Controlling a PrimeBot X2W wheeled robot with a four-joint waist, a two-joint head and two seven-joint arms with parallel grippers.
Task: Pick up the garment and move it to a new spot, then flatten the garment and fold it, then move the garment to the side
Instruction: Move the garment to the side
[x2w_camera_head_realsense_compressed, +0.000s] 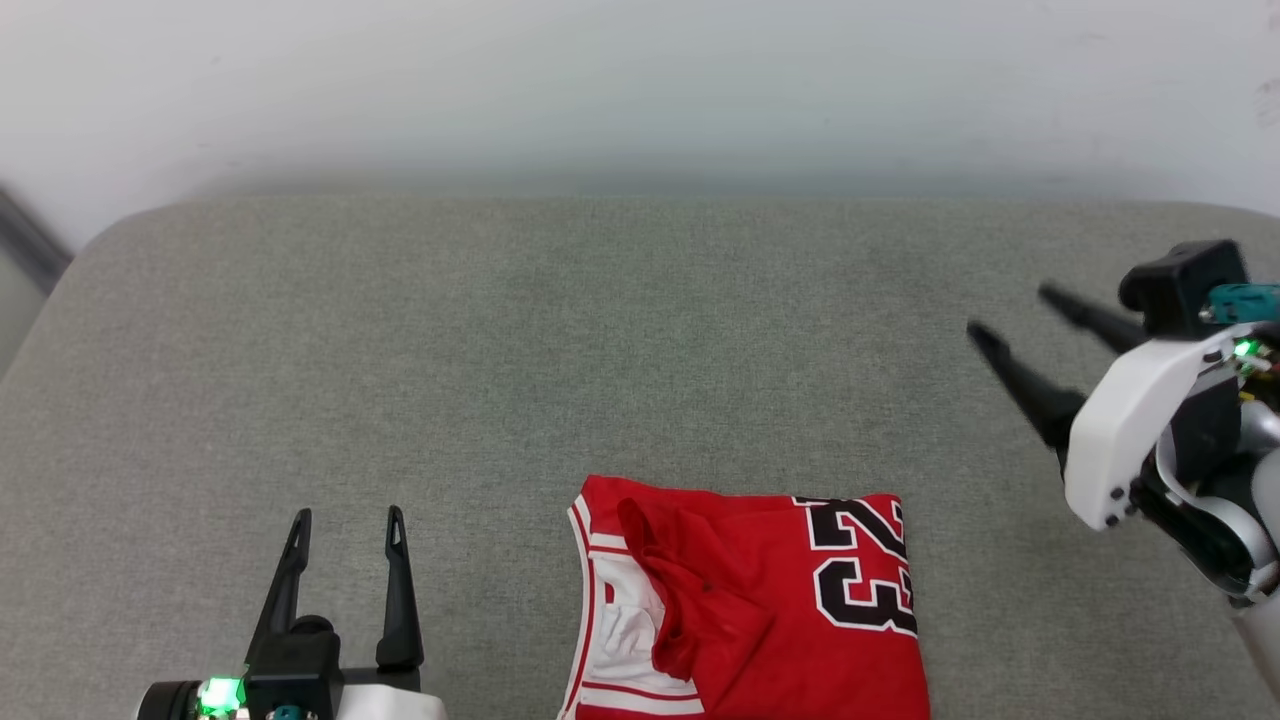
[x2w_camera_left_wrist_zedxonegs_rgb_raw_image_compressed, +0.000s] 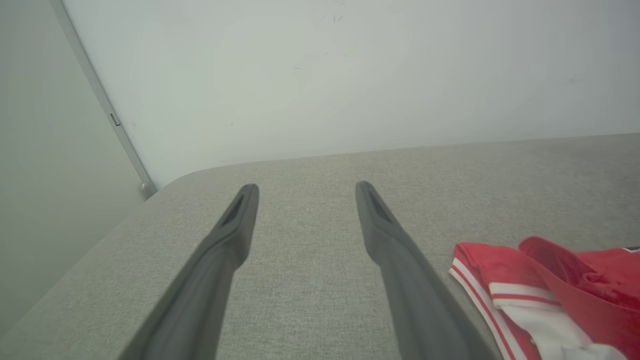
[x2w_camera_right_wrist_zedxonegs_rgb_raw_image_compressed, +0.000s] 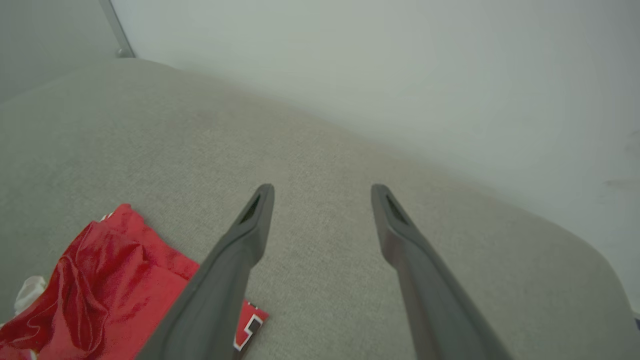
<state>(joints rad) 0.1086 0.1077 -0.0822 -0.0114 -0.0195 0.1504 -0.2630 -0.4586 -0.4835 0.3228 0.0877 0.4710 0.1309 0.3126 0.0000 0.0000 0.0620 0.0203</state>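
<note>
The garment (x2w_camera_head_realsense_compressed: 760, 610) lies folded into a rough rectangle at the near middle of the grey cushioned surface (x2w_camera_head_realsense_compressed: 560, 350), red with a black-and-white "23" and white, red-striped trim at its left side. Its striped corner (x2w_camera_left_wrist_zedxonegs_rgb_raw_image_compressed: 530, 295) appears in the left wrist view, and its red folds (x2w_camera_right_wrist_zedxonegs_rgb_raw_image_compressed: 110, 290) in the right wrist view. My left gripper (x2w_camera_head_realsense_compressed: 348, 522) stands open at the lower left, well left of the garment, holding nothing. My right gripper (x2w_camera_head_realsense_compressed: 1015, 312) hovers open at the right, raised above the surface and up-right of the garment, fingers pointing left, empty.
A pale wall (x2w_camera_head_realsense_compressed: 640, 90) rises behind the surface's far edge. The surface has a rounded corner at the far left (x2w_camera_head_realsense_compressed: 110, 235), with a dark strip (x2w_camera_head_realsense_compressed: 30, 240) beside it. Bare cushion stretches beyond and to both sides of the garment.
</note>
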